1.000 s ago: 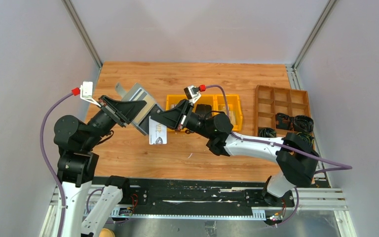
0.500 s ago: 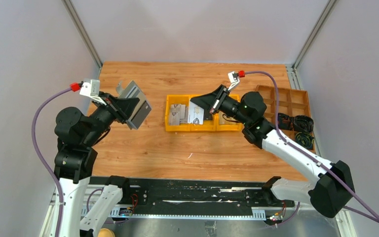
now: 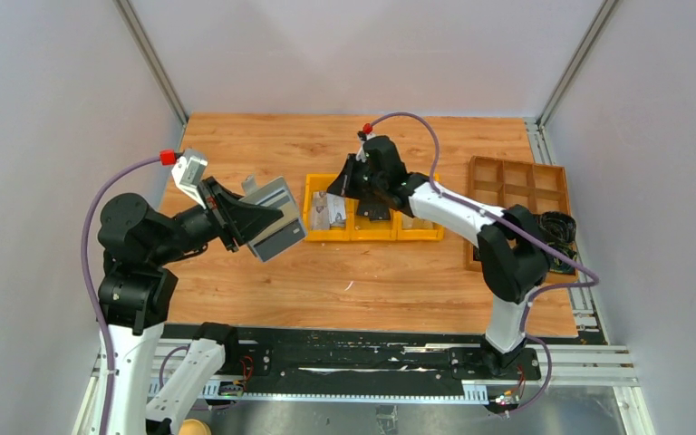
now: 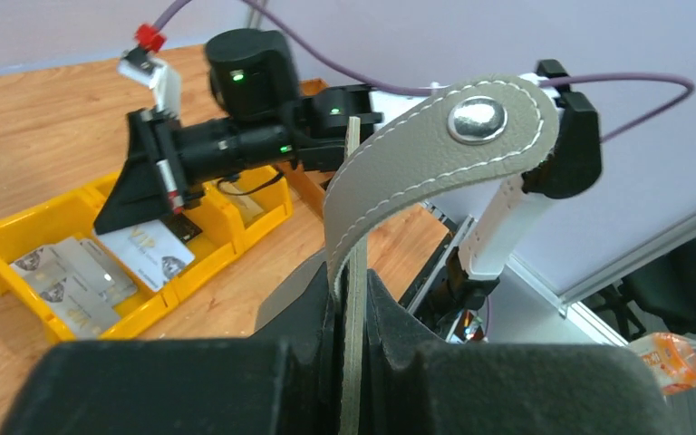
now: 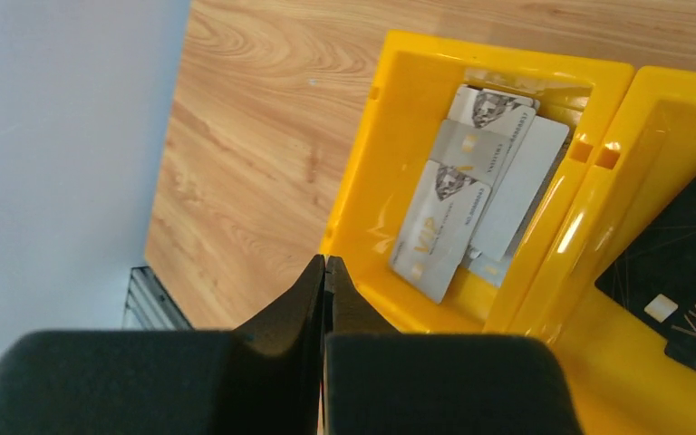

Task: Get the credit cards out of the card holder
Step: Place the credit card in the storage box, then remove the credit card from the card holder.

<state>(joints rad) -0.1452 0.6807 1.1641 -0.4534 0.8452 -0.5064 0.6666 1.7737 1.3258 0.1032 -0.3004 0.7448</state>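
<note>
My left gripper (image 3: 252,220) is shut on the grey card holder (image 3: 272,227) and holds it open above the table, left of the yellow bin. In the left wrist view the holder's edge (image 4: 353,272) is pinched between the jaws, and its snap flap (image 4: 444,136) curls above. My right gripper (image 3: 333,188) hovers over the bin's left compartment. Its fingers (image 5: 324,263) are shut on a pale VIP card. Several pale credit cards (image 5: 471,199) lie in that compartment, one marked VIP on top; they also show in the top view (image 3: 326,210).
The yellow three-part bin (image 3: 372,236) stands mid-table; a black VIP card (image 5: 680,272) lies in its middle compartment. A brown wooden divided tray (image 3: 517,195) with black items (image 3: 544,227) stands at the right. Grey walls enclose the table.
My right gripper carried a pale card from the holder to the bin's left compartment, where it still holds the card. My left gripper moved the holder right, toward the bin.
</note>
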